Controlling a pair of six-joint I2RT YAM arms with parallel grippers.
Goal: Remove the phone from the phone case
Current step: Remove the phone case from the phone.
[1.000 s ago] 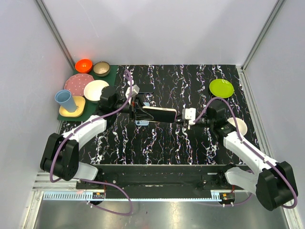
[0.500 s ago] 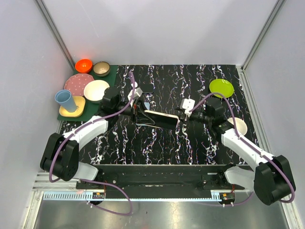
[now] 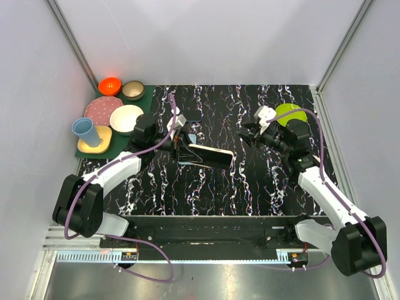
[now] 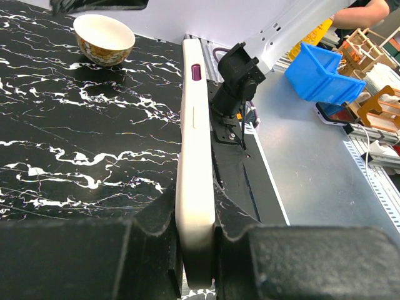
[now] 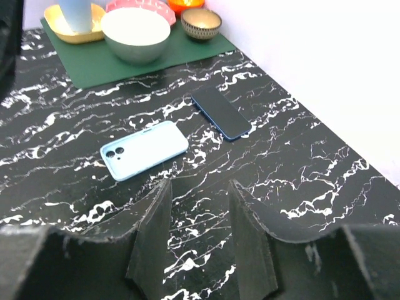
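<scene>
Pinching the cream-edged phone (image 4: pixel 195 156) above the counter (image 3: pixel 262 181) is the left end effector (image 4: pixel 195 250); the right end effector (image 5: pixel 199 185) stands spread.

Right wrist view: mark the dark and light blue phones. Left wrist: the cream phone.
dark phone (image 5: pixel 222 112), right wrist view, face centre
light blue phone (image 5: pixel 145 149), right wrist view, back centre
cream phone (image 4: pixel 195 156), left wrist view, side edge

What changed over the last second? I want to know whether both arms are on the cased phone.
The right gripper opened its jaws, let go of the cased phone and drew back toward the green plate. The phone sagged into a tilt. The left gripper stays shut on its other end, in place; the dishes at the far left did not move.
</scene>
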